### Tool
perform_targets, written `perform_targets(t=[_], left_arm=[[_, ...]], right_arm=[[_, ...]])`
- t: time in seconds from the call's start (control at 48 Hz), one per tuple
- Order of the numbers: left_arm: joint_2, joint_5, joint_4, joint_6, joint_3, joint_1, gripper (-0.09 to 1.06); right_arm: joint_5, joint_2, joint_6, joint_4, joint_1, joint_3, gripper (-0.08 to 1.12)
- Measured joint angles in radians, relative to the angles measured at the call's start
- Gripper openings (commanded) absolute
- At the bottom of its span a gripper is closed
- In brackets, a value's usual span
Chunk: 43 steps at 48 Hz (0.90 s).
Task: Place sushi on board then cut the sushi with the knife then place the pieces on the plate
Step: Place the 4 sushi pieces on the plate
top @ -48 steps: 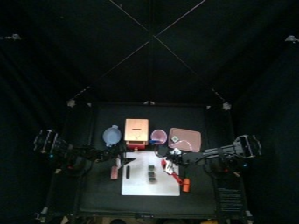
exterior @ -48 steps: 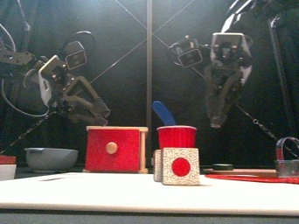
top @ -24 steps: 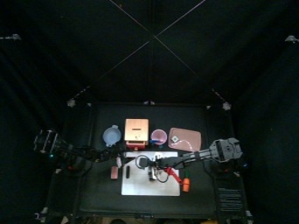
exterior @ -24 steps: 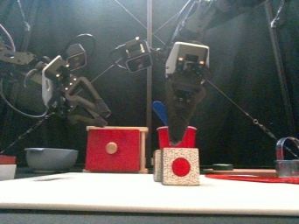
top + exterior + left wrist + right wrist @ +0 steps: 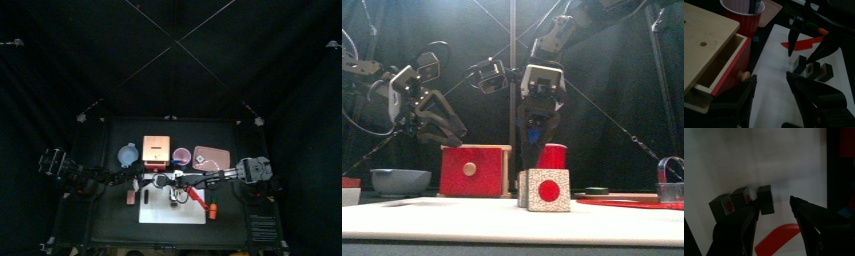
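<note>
Right wrist view: right gripper (image 5: 775,203) has its jaws spread wide and holds nothing. The sushi roll (image 5: 744,200), three dark blocks side by side, lies on the white cutting board (image 5: 764,158) just past the jaw tips, and a red toy knife (image 5: 777,240) lies flat on the same board. Left wrist view: left gripper (image 5: 771,77) also has its jaws parted and empty, over bare board. This view shows the red drawer (image 5: 737,65) of the wooden box (image 5: 704,35) pulled partly out, and a blue knife (image 5: 753,5) standing in the red cup (image 5: 737,17). Top view gives the layout the wrist views lack. The board is at 6 o'clock of the box, with the roll near the board's middle and the red knife at the roll's 4 o'clock. The cup is at 3 o'clock of the box and the pink tray (image 5: 211,158) at 3 o'clock of the cup. The blue-grey bowl (image 5: 128,155) is at 9 o'clock of the box. The right arm reaches past the middle to the roll's 12 o'clock, and the left gripper sits at the board's 10 o'clock corner. Front view shows the roll's end face, white with a red centre, and the right jaw tips above the roll's top, clear of it.
</note>
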Motion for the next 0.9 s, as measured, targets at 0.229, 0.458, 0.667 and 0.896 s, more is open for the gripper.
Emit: perform_targets(t=[0.229, 0.458, 0.667, 0.896], left_arm=[[0.0, 0.0, -0.005, -0.002, 0.002, 0.0, 0.87], [0.0, 0.0, -0.005, 0.0, 0.002, 0.0, 0.87], [0.0, 0.009, -0.005, -0.002, 0.002, 0.0, 0.87], [0.0, 0.032, -0.029, 0.0, 0.002, 0.0, 0.87]], right_arm=[[-0.003, -0.002, -0.015, 0.04, 0.003, 0.0, 0.85], [-0.031, 0.035, -0.015, 0.04, -0.005, 0.0, 0.84], [-0.038, 0.052, -0.014, 0.041, -0.015, 0.0, 0.76], [-0.06, 0.044, 0.008, 0.048, -0.023, 0.031, 0.58]])
